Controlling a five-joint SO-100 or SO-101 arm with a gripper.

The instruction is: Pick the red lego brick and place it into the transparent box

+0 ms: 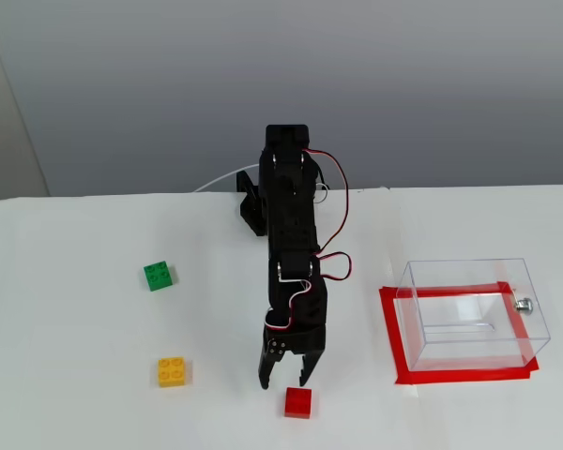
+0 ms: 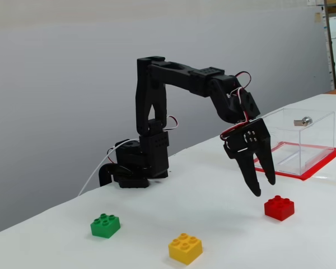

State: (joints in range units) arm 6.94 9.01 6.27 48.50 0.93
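Note:
The red lego brick (image 1: 297, 402) (image 2: 279, 208) lies on the white table near its front edge. My black gripper (image 1: 283, 382) (image 2: 264, 188) hangs open and empty, fingers pointing down, a little above the table and just short of the brick. The transparent box (image 1: 474, 312) (image 2: 295, 141) stands to the right in both fixed views, with a small metal knob (image 1: 523, 304) (image 2: 303, 121) on its side. The box looks empty.
A yellow brick (image 1: 172, 371) (image 2: 185, 247) and a green brick (image 1: 158, 276) (image 2: 105, 225) lie left of the arm. A red tape rectangle (image 1: 391, 337) (image 2: 319, 166) frames the box. The arm's base (image 2: 134, 165) sits at the back of the table.

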